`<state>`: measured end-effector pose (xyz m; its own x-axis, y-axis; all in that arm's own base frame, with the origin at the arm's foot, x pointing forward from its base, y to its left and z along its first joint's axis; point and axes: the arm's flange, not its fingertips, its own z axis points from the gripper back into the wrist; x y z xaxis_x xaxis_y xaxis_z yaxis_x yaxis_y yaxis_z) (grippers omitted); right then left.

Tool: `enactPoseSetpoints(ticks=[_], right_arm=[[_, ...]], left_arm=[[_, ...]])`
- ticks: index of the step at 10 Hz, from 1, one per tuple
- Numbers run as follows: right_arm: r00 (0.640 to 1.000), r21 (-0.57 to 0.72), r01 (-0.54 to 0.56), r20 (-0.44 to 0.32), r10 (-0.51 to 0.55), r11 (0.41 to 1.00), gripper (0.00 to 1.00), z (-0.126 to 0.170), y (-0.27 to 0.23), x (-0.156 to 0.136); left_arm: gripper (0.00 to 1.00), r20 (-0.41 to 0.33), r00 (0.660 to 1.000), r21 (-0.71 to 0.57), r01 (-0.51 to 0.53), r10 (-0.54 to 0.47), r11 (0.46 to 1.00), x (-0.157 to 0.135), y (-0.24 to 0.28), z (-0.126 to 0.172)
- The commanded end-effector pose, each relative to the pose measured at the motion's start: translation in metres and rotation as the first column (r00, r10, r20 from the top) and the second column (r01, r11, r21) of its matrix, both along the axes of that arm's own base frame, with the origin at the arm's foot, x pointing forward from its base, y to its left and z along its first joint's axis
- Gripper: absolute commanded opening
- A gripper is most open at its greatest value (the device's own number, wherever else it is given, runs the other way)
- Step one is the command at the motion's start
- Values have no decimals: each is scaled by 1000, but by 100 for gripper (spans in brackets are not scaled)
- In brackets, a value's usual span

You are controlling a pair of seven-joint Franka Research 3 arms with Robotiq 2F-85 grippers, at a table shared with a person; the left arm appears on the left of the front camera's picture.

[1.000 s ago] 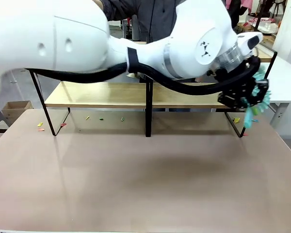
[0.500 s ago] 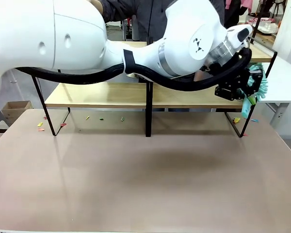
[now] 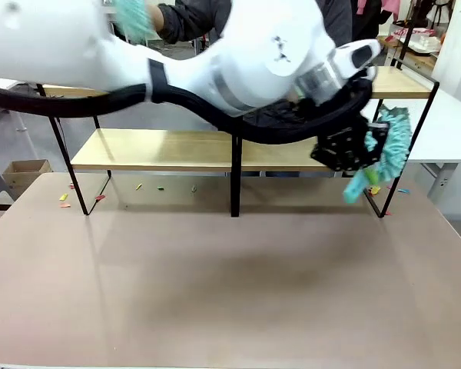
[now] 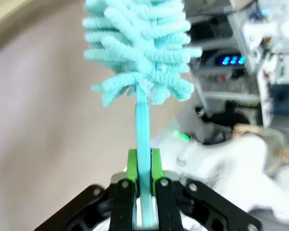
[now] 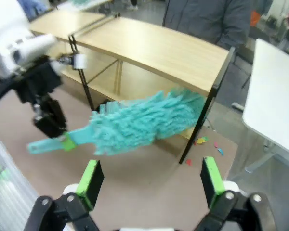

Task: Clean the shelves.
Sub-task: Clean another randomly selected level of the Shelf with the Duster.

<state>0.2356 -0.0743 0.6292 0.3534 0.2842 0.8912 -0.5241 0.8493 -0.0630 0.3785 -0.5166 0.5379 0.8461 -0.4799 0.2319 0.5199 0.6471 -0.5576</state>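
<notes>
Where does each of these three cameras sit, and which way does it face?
Front view: on the robot's side, facing across the brown table at light-wood shelves in a black frame and a person in a dark jacket; the white left arm crosses.
Left wrist view: on the left wrist, looking along the left gripper, shut on a fluffy teal duster.
Right wrist view: on the right wrist, over the open right gripper toward the shelves' end.
Shared: all three show the duster.

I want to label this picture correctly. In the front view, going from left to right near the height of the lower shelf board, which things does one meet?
Cardboard box → left leg of the shelves → black centre post → teal duster → white table.
</notes>
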Motion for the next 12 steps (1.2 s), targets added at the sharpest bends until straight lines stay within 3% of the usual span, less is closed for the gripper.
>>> enactPoseSetpoints(ticks=[1,3,4,7,9,10,12], right_arm=[[1000,0,3,2,-3,1000,100,0,-1,0],[1000,0,3,2,-3,1000,100,0,-1,0],[1000,0,3,2,-3,1000,100,0,-1,0],[1000,0,3,2,-3,1000,100,0,-1,0],[1000,0,3,2,-3,1000,100,0,-1,0],[1000,0,3,2,-3,1000,100,0,-1,0],[1000,0,3,2,-3,1000,100,0,-1,0]], left_arm=[[12,23,996,18,81,-81,997,-49,109,25],[12,61,988,-13,140,-139,990,-97,183,54],[12,38,975,-29,219,-218,975,-121,219,67],[12,36,938,-88,346,-344,934,-158,306,90],[12,122,969,-215,239,-217,947,-158,351,99],[12,126,984,-231,153,-126,961,-152,360,97],[12,87,990,-261,128,-109,957,-149,366,90]])
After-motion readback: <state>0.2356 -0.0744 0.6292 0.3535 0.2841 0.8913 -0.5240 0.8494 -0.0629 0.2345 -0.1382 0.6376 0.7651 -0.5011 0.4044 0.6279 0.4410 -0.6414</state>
